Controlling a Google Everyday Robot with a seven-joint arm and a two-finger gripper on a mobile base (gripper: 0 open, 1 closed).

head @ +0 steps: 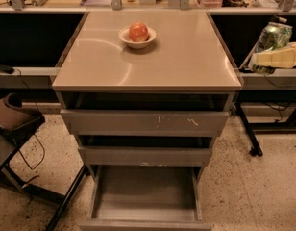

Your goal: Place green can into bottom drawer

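Note:
The green can (pixel 273 36) is held in my gripper (pixel 263 57) at the right edge of the view, off the cabinet's right side and tilted, above a side desk. The pale fingers (pixel 275 58) are closed around the can's lower part. The bottom drawer (pixel 145 196) is pulled out at the foot of the cabinet, its flat grey floor bare, well below and to the left of the can.
A white bowl with a red apple (pixel 137 34) sits on the cabinet top (pixel 148 66). The top drawer (pixel 143 121) with pale scratches and the middle drawer (pixel 144 155) stand slightly out. A brown chair (pixel 13 119) is at the left. Desk legs (pixel 249 134) stand at the right.

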